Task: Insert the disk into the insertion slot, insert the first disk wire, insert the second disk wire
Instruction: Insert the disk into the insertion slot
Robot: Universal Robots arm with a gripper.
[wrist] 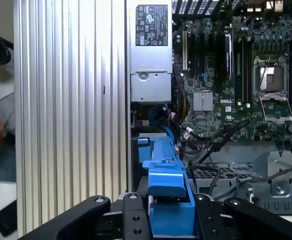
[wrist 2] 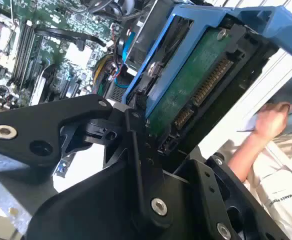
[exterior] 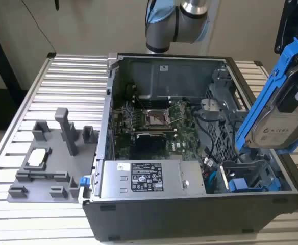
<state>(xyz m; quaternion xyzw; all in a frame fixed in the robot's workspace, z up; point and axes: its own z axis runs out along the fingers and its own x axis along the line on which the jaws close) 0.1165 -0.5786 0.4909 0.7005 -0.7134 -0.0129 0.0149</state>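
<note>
The gripper hung over the computer case, fingers clamped on the disk, holding it tilted at the exterior view's right

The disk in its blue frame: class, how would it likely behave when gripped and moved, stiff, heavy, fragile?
The disk is probably stiff: held tilted by one end, it shows no sag. Likely heavy for its size, given the metal body. Its bare green circuit board and connector pins look fragile, so knocks seem risky.

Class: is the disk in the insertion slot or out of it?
Out. In the exterior view the disk hangs tilted, clear of the insertion slot; the pincer grips it.
</note>
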